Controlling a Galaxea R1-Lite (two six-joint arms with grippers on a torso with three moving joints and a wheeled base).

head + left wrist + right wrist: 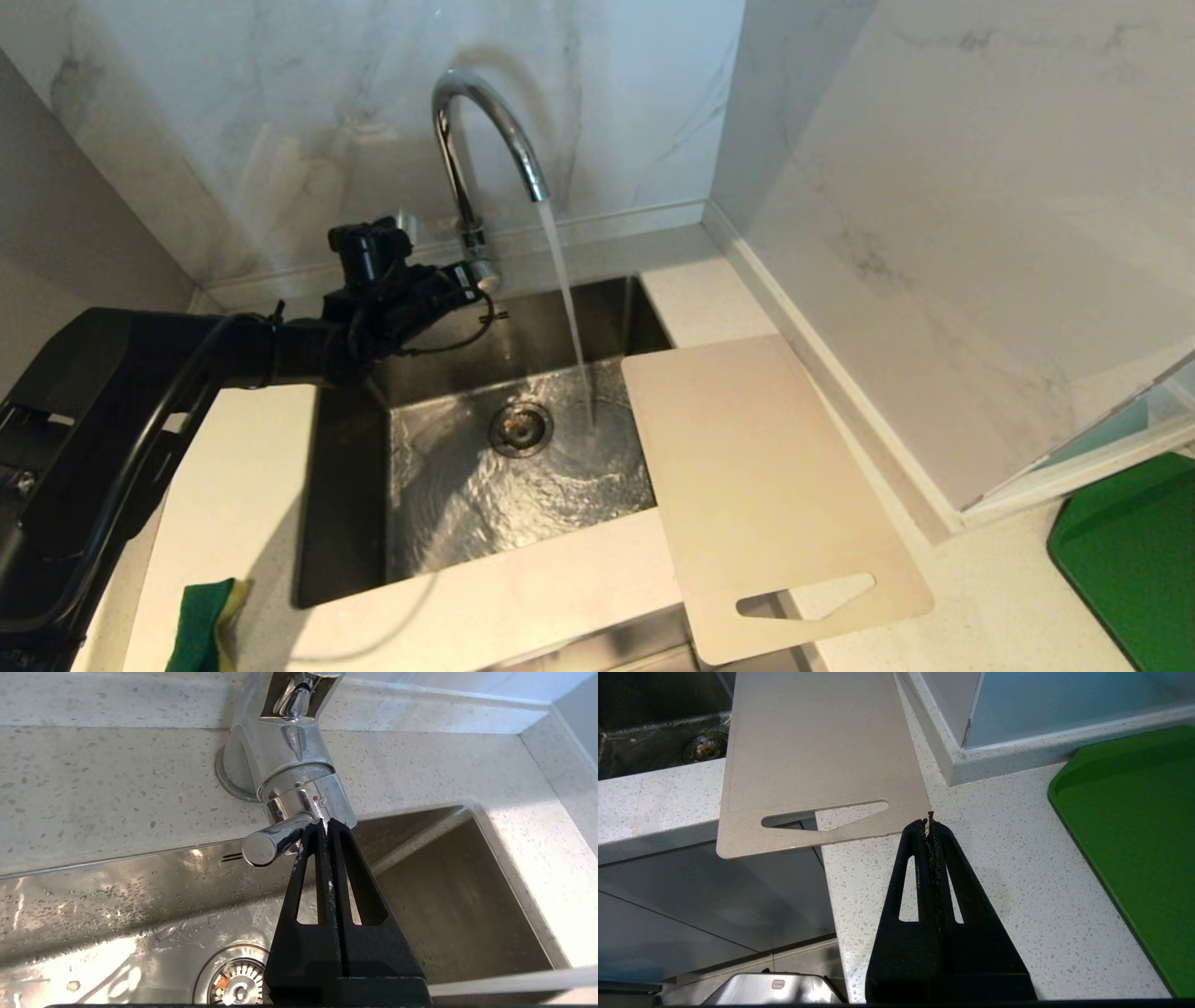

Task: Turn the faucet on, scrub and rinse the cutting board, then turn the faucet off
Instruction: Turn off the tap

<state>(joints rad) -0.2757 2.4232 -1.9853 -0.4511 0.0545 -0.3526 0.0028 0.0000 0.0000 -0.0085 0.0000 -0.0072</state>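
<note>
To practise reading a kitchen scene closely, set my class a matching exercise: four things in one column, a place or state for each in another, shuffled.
Things
1. chrome gooseneck faucet
2. beige rectangular cutting board
3. green-and-yellow sponge
4. left gripper

Places or states
A. shut, fingertips against the faucet's side lever
B. lying on the counter at the sink's near left corner
C. running water into the steel sink
D. lying across the sink's right edge, handle slot past the counter's front

Pairs: 1-C, 2-D, 3-B, 4-A

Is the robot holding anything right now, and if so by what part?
Nothing is held. The left gripper, fingers shut, presses its tips against the faucet lever without clasping it. The right gripper hangs shut over the counter.
</note>
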